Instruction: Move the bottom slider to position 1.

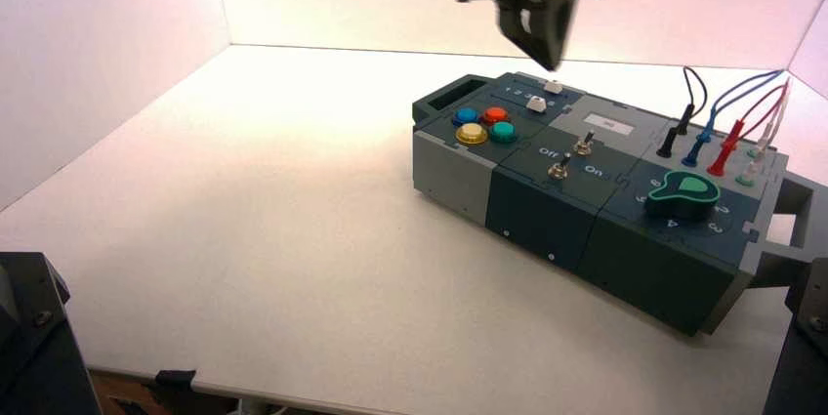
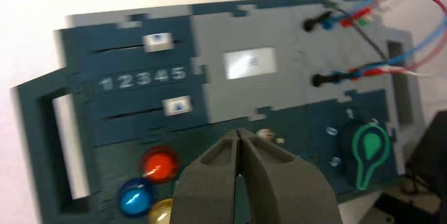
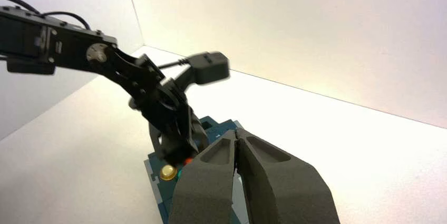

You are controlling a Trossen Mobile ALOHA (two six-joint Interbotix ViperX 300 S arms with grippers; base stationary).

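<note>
Poised over the box [image 2: 248, 39], your closed left gripper [image 2: 238, 130] seems set to push the bottom slider [image 2: 177, 106] from 5 toward 1 [image 2: 106, 84]; your right gripper [image 3: 235, 130], closed, idles rightward.

Gold button [image 3: 168, 172] (round), shut jaws, 1 arm [image 3: 158, 95]

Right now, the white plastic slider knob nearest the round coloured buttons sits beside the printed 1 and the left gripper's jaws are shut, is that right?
The left wrist view shows that knob near the printed 5, not the 1. The rest stands.
</note>
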